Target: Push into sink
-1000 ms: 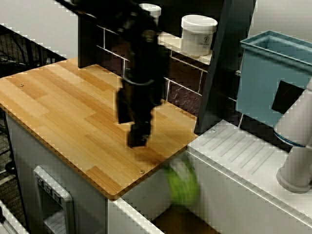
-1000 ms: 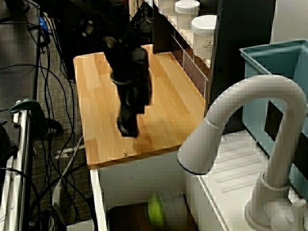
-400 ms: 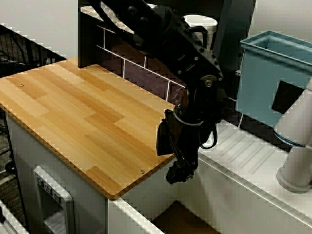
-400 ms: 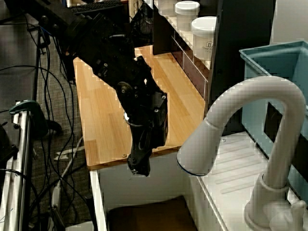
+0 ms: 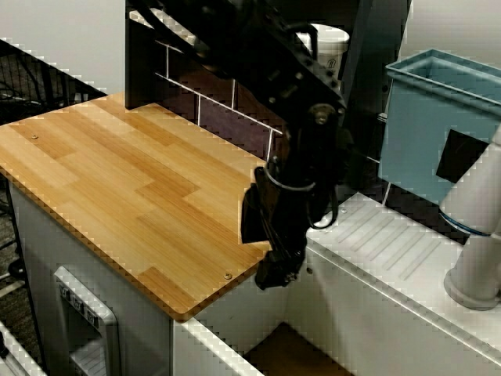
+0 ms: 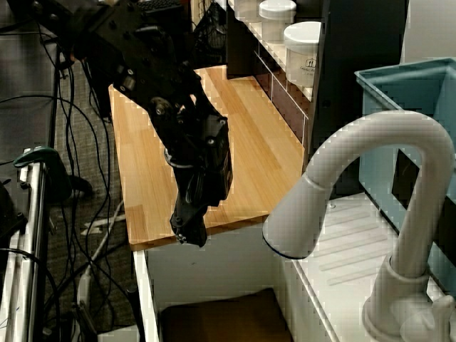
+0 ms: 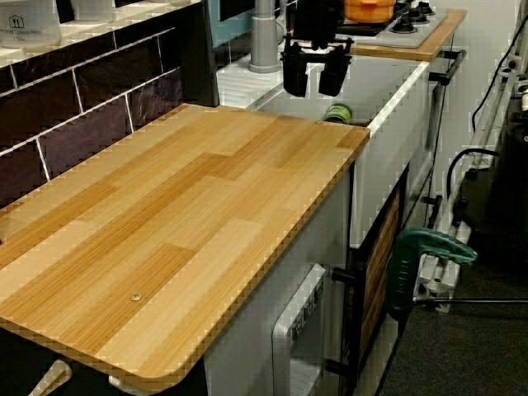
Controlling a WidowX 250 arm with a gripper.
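Since a second earlier, the arm had swung from mid-counter to the edge nearest the sink, and the green object that was then falling, blurred, past that edge now lay in the basin. Largest in view, the wooden counter (image 5: 117, 188) carried nothing. At its 4 o'clock side in the front view, the sink (image 5: 391, 258) showed its white ribbed drainboard and a strip of brown floor. The grey faucet (image 6: 370, 185) arched over it at 3 o'clock. The end effector (image 7: 314, 74) hung over the counter's corner beside the basin, its two dark fingers (image 7: 294, 73) parted and empty. Just below it, the green can (image 7: 337, 114) lay inside the sink against the white wall, half hidden by the counter edge.
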